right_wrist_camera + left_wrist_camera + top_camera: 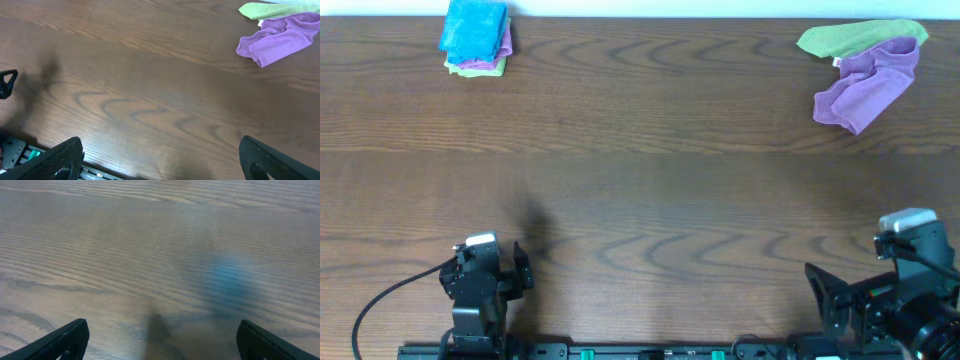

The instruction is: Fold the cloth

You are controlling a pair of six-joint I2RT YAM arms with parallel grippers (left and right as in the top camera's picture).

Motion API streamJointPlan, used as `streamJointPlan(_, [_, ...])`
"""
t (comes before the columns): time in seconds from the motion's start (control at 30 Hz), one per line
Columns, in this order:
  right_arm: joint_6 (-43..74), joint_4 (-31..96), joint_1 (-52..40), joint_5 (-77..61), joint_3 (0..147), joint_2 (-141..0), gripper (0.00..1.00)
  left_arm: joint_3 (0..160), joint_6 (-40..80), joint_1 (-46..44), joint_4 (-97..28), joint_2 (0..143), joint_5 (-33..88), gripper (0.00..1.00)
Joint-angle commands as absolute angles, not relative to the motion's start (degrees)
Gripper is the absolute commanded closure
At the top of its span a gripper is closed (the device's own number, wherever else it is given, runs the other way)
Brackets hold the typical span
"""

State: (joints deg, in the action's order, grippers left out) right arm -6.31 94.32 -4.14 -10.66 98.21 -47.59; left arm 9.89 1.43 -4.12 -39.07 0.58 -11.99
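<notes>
Your left gripper (160, 345) sits low at the near edge of the table (650, 170), fingers spread wide with only bare wood grain between them. Your right gripper (160, 162) hovers high above the near right edge, also spread wide and holding nothing. Look to the far left corner for the sky-blue cloth (475, 25). It lies as a compact folded bundle on top of a purple layer (480, 62) and a lime-green layer (475, 71), well apart from both grippers. At the far right, a crumpled purple cloth (868, 85) touches a lime-green cloth (860, 37) lying just behind it. You cannot identify the blurred blue patch in the left wrist view.
</notes>
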Motion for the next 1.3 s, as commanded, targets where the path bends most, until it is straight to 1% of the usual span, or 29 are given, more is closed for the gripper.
streamJointPlan(0.0, [-6.3, 94.3, -3.8, -10.5, 98.1, -47.5, 0.01, 9.4, 0.8, -3.7, -39.1, 0.3, -12.0, 0.05])
streamJointPlan(0.47, [-6.3, 94.3, -3.8, -10.5, 98.1, -47.5, 0.01, 9.4, 0.8, -3.7, -39.1, 0.3, -12.0, 0.05])
streamJointPlan(0.6, [-8.9, 94.6, -3.7, -8.8, 98.1, -47.3, 0.01, 9.4, 0.8, -3.7, -39.1, 0.3, -12.0, 0.05])
streamJointPlan(0.7, [-8.8, 91.4, -3.7, -9.5, 96.3, -44.2, 0.01, 9.4, 0.8, -3.7, -39.1, 0.3, -12.0, 0.05])
streamJointPlan(0.87, [-8.8, 81.2, -3.4, -9.5, 84.7, -35.0, 0.01, 9.4, 0.8, -3.7, -39.1, 0.3, -12.0, 0.05])
streamJointPlan(1.27, [-8.6, 55.7, -0.6, -10.6, 41.9, -15.3, 0.01, 9.4, 0.8, -3.7, -39.1, 0.3, -12.0, 0.05])
